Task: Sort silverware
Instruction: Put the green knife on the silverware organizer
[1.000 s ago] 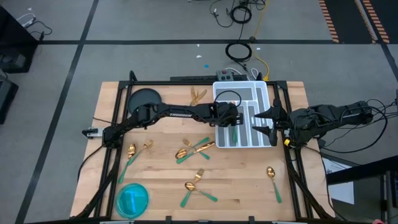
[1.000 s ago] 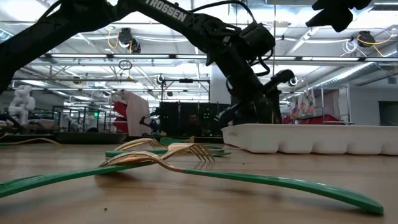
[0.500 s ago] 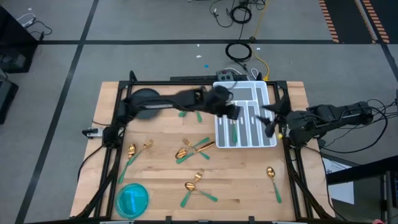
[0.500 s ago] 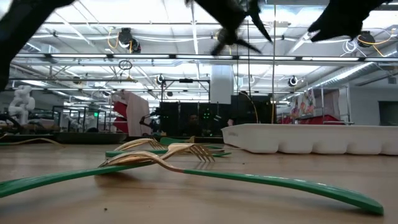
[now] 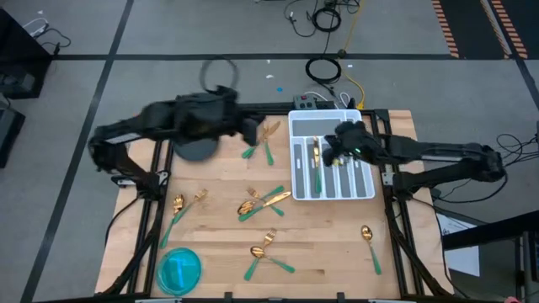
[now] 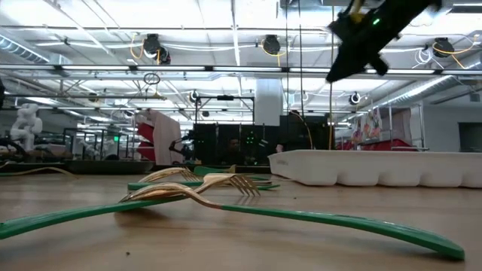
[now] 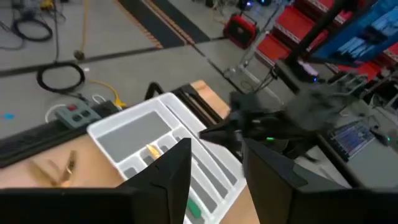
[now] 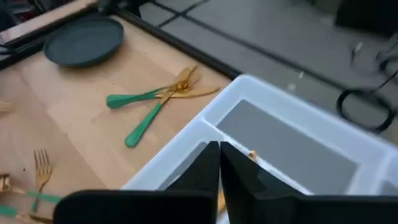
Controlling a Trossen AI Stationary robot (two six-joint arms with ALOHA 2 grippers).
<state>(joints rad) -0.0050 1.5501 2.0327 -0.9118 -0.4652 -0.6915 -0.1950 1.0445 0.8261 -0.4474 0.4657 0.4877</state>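
The silverware has gold heads and green handles. One piece (image 5: 317,168) lies in a slot of the white tray (image 5: 349,126). Others lie loose on the wood: a pair (image 5: 268,141) near the far edge, a cluster (image 5: 263,200) mid-table, pieces (image 5: 187,206) at the left, a pair (image 5: 268,248) near the front, and a spoon (image 5: 369,240) at the right. My right gripper (image 8: 219,163) hangs shut well above the tray (image 6: 376,167), holding nothing. My left gripper (image 7: 216,168) is raised and open near the far pair, with nothing between its fingers.
A dark round plate (image 5: 192,150) sits at the far left, partly under my left arm. A blue round dish (image 5: 179,269) stands at the near left corner. A power strip and cables (image 5: 324,71) lie beyond the far edge. Black frame rails run along the table's sides.
My left gripper has pulled away from the tray, rising fast and swinging toward the table's far left. My right gripper has moved from the tray's right edge in over the tray, toward the table's left, and has shut. The green-handled piece stays in its slot.
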